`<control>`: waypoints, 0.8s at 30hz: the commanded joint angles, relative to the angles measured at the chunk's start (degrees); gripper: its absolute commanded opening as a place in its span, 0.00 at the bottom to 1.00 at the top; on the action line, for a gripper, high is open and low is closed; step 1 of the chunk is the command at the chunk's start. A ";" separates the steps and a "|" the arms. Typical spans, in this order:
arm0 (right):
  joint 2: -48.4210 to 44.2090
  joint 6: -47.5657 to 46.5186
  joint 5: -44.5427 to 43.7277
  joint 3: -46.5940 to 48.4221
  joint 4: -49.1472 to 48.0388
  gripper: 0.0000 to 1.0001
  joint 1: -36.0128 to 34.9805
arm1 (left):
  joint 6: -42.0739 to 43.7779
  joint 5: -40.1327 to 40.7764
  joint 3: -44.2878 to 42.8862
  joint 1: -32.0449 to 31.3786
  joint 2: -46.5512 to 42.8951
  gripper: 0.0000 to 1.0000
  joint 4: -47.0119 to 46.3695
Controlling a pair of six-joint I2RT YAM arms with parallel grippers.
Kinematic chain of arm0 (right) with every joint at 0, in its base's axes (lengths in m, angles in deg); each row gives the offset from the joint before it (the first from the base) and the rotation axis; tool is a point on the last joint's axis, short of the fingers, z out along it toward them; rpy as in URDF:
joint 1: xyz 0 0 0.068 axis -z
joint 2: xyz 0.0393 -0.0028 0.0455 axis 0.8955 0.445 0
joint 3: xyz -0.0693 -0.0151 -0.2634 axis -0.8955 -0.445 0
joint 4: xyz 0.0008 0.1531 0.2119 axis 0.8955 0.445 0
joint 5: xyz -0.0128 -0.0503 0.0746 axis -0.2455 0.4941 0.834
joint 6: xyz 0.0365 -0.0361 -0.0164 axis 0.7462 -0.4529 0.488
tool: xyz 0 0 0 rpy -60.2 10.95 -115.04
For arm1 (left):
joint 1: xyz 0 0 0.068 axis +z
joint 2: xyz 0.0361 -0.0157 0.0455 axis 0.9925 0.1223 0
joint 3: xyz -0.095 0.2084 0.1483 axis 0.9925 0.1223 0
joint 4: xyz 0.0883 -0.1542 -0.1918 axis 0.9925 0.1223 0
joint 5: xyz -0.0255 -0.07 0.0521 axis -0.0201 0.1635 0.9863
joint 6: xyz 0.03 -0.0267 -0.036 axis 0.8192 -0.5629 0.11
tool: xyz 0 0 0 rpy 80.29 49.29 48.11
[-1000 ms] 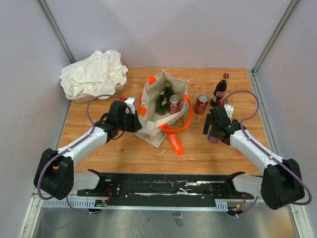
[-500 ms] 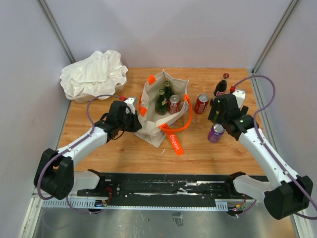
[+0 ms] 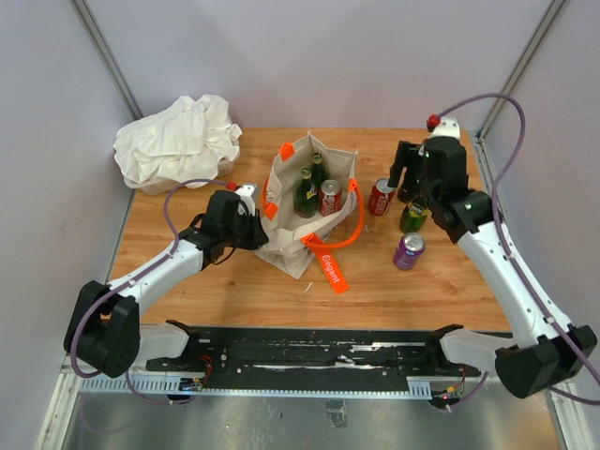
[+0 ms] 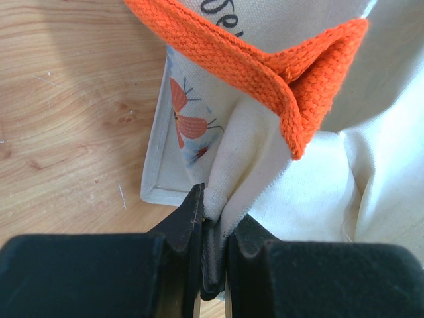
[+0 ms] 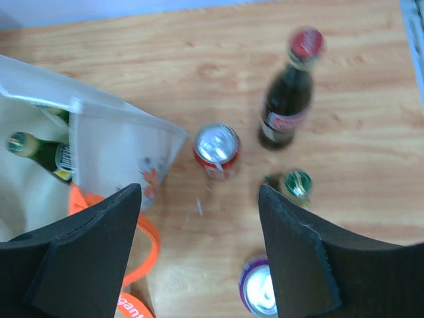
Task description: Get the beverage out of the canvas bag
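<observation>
The cream canvas bag (image 3: 298, 199) with orange handles stands mid-table. It holds two green bottles (image 3: 307, 192) and a red can (image 3: 330, 198). My left gripper (image 3: 257, 231) is shut on the bag's left edge. The left wrist view shows its jaws pinching a fold of canvas (image 4: 228, 189) below an orange handle (image 4: 278, 73). My right gripper (image 3: 405, 183) is open and empty, raised above the drinks right of the bag. Between its fingers the right wrist view shows a red can (image 5: 216, 151), a cola bottle (image 5: 290, 99), a green bottle (image 5: 295, 185), a purple can (image 5: 260, 291) and the bag's corner (image 5: 112, 149).
A heap of white cloth (image 3: 178, 139) lies at the back left. On the table right of the bag stand the red can (image 3: 381, 197), green bottle (image 3: 412, 217) and purple can (image 3: 408, 251). An orange strap tag (image 3: 332, 265) trails in front of the bag.
My right gripper has risen and moved back toward the far right. The left gripper has stayed on the bag.
</observation>
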 commanded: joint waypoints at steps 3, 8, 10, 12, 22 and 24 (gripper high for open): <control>10.21 -14.40 2.55 13.56 -2.77 0.72 -10.44 | 1.32 4.31 0.52 -0.24 2.17 0.03 0.43; 18.68 -17.36 6.63 21.43 -1.08 0.70 -15.53 | 1.03 4.52 0.85 -0.23 1.78 0.03 0.43; 20.87 -17.56 9.55 22.75 -1.37 0.67 -16.45 | 0.96 4.75 1.02 -0.23 1.45 0.03 0.52; 22.83 -17.67 11.22 23.23 -1.68 0.65 -17.31 | 0.79 4.88 1.19 -0.23 1.22 0.03 0.48; 32.16 -18.11 15.13 21.56 -7.56 0.58 -18.92 | 0.50 4.81 1.43 -0.23 1.12 0.02 0.52; 33.31 -18.20 14.61 20.88 -9.83 0.58 -18.95 | 0.50 4.81 1.45 -0.18 1.03 0.02 0.52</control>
